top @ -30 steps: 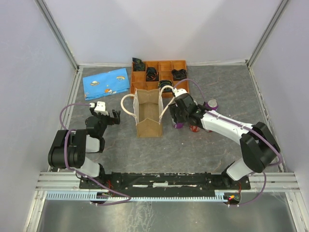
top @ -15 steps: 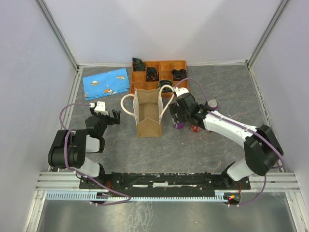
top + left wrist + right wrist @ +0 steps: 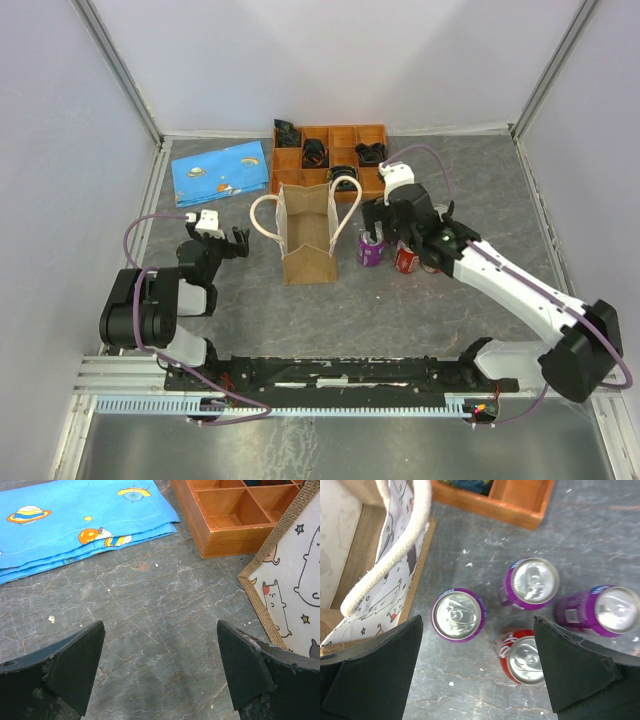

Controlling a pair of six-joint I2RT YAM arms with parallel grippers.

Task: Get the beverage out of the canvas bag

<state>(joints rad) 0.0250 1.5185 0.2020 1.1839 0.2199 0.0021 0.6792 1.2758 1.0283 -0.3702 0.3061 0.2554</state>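
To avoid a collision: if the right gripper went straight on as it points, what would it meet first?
Probably the purple can beside the canvas bag, or the red can; depth is unclear.

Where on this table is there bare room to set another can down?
Widest bare stretch: the table between the canvas bag and the arm bases. Also the far right corner beside the orange tray. Crowded: right of the bag, four cans cluster under the open right gripper.
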